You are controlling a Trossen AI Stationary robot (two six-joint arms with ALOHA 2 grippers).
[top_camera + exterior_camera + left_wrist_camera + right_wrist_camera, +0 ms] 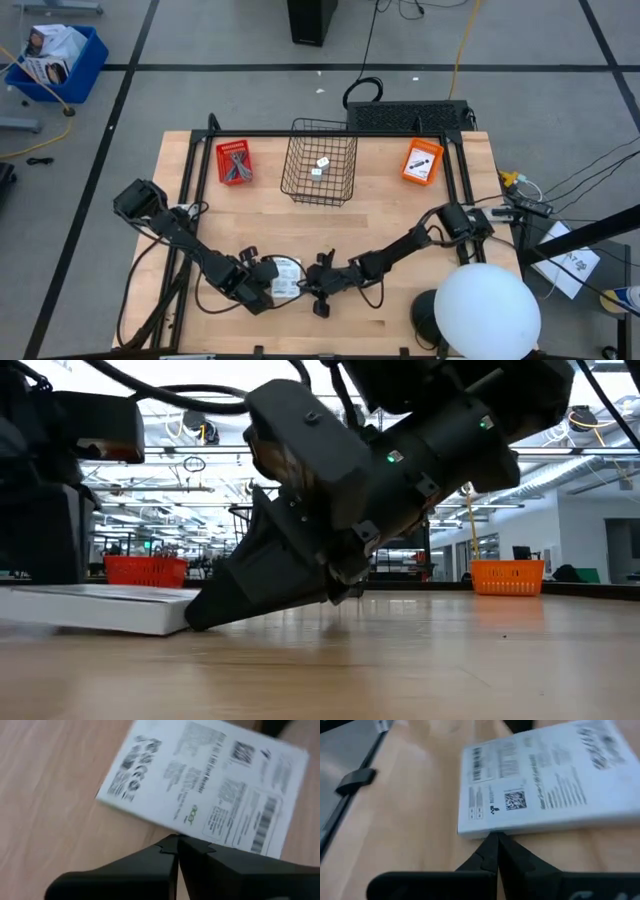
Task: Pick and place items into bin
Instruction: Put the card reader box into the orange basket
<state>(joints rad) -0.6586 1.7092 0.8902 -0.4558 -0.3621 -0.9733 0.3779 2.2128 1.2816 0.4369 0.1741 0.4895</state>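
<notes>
Currently both grippers are clenched with nothing held: the left gripper [176, 851] and right gripper [496, 851] are each set at an edge of the white printed packet [285, 277], which lies flat at the near middle of the wooden table [400, 215]. Two white cubes [320, 167] are already in the wire basket [319, 160] at the far side.

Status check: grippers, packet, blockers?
Left gripper and right gripper shut, empty, flanking white printed rectangular packet. Packet flat on wooden table. Black wire basket unobstructed.
</notes>
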